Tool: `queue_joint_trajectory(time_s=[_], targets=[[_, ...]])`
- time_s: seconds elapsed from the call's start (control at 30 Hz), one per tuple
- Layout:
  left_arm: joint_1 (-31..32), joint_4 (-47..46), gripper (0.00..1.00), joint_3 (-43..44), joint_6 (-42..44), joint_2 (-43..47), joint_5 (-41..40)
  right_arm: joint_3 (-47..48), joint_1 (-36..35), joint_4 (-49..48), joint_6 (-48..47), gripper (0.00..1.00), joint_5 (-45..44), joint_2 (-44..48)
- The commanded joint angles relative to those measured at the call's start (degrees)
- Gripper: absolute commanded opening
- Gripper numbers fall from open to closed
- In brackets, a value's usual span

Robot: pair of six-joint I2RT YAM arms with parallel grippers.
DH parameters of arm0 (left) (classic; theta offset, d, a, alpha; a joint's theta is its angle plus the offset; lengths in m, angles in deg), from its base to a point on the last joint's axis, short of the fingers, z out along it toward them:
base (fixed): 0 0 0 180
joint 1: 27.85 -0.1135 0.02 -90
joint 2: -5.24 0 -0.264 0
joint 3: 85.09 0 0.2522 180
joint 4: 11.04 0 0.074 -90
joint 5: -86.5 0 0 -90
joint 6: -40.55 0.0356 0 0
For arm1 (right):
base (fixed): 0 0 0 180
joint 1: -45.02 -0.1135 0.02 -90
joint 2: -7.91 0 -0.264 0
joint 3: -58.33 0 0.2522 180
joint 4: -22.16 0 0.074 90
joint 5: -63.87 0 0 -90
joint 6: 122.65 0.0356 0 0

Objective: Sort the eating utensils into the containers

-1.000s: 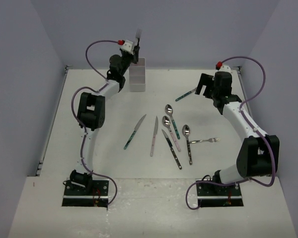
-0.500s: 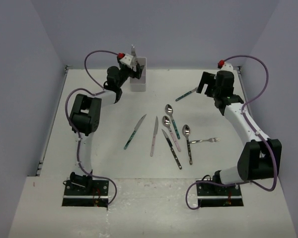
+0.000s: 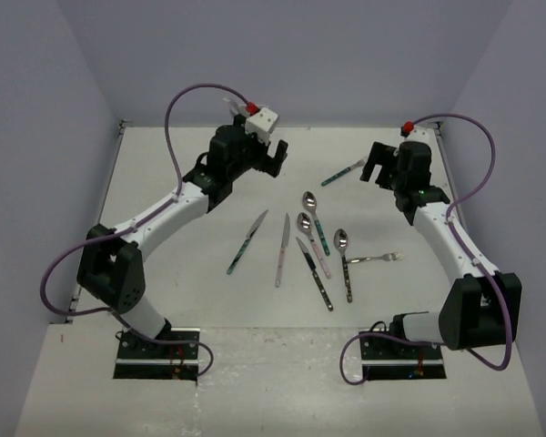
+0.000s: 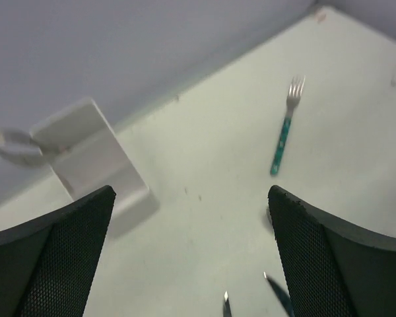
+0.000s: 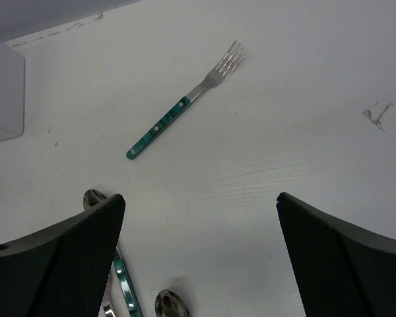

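Note:
My left gripper hangs open and empty over the far middle of the table, and it hides the container in the top view. In the left wrist view the white container stands left of the open gripper, with a metal utensil head poking out of its top. A teal-handled fork lies just left of my right gripper, which is also open and empty. That fork lies ahead of the right gripper. Several utensils lie mid-table: a teal-handled knife, a pale knife, spoons and a silver fork.
Purple walls close the table on the left, back and right. A corner of the container shows at the left edge of the right wrist view. Both arm bases sit at the near edge.
The left gripper opened, leaving its utensil in the container, then came back toward the near side and slightly to the right. The right arm shifted only slightly.

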State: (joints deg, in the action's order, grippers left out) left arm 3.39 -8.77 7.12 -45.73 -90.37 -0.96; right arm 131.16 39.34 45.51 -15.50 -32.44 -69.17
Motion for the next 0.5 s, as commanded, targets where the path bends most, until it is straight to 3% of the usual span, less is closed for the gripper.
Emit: queue_joint_trajectory(time_s=[0.0, 0.2, 0.33, 0.47], targets=[[-0.9, 21.5, 1.0, -7.2, -4.7, 5.2, -6.2, 0.3, 0.0, 0.3, 1.1, 0.99, 0.3, 1.1], [-0.9, 31.3, 1.0, -17.5, -14.3, 8.3, 1.1, 2.9, 0.0, 1.3, 1.8, 0.99, 3.1, -1.7], [-1.0, 39.0, 1.0, -19.2, -17.4, 2.7, -1.9, 2.8, 0.0, 2.0, 2.7, 0.99, 3.4, -1.8], [0.0, 39.7, 1.0, -19.1, -15.8, -1.9, 1.3, 2.8, 0.0, 3.3, 3.5, 0.99, 0.0, -1.0]])
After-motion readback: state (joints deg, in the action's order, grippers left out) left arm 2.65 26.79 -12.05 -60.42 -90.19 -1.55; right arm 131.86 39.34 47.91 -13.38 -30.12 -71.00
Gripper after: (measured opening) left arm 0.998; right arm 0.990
